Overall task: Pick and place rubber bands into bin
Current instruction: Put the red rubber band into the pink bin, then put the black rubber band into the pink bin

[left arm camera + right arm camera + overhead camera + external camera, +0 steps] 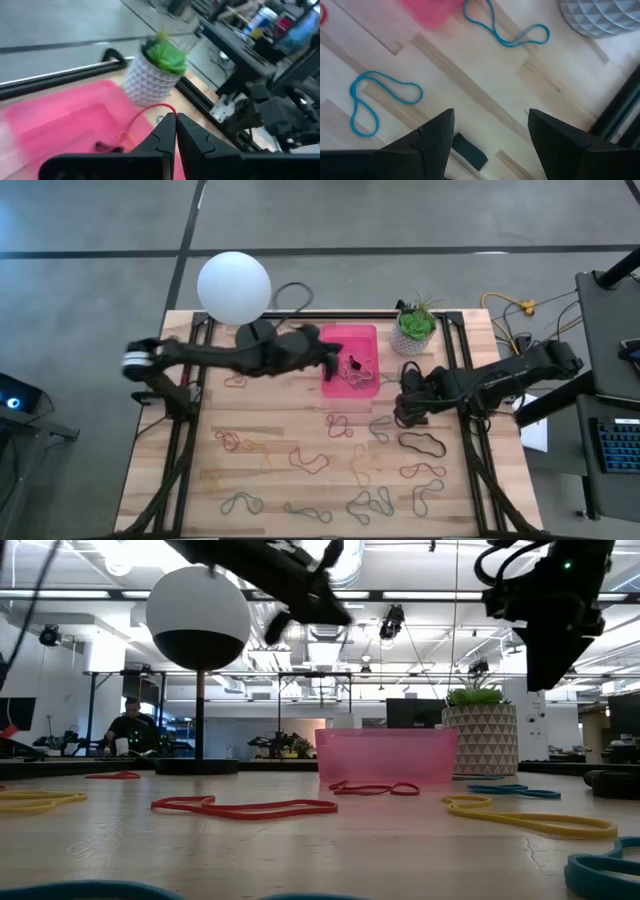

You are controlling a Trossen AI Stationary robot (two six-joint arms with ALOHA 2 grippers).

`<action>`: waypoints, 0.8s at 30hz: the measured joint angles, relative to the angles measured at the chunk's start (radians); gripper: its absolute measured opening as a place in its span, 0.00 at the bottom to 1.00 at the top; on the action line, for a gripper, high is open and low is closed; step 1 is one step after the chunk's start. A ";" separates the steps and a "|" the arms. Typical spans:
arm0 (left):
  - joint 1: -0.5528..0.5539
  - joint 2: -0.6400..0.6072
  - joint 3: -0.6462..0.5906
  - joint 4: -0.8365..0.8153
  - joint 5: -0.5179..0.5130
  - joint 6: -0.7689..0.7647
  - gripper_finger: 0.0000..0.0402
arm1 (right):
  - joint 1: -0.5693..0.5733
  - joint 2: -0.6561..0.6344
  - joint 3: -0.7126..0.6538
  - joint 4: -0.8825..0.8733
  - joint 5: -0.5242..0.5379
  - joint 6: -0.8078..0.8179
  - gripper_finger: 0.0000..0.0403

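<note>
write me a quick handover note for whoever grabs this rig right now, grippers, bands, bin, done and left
Left gripper: shut, over the pink bin, a red band at its fingertips.
Right gripper: open, empty, above the table beside the bin, near the plant pot.
Done: a few bands already lie in the bin.
Left: many rubber bands are scattered over the table, front and right of the bin; two blue ones lie under the right gripper.

Bright, even light from ceiling strips; soft shadows on the table (300, 430). Beyond the left claw (175, 131), the plant pot (150, 80) and room smear with blur.
</note>
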 joint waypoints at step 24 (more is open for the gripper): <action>-0.027 0.147 0.348 -0.811 0.166 0.285 0.50 | 0.280 -0.045 -0.142 0.019 -0.164 -0.335 0.75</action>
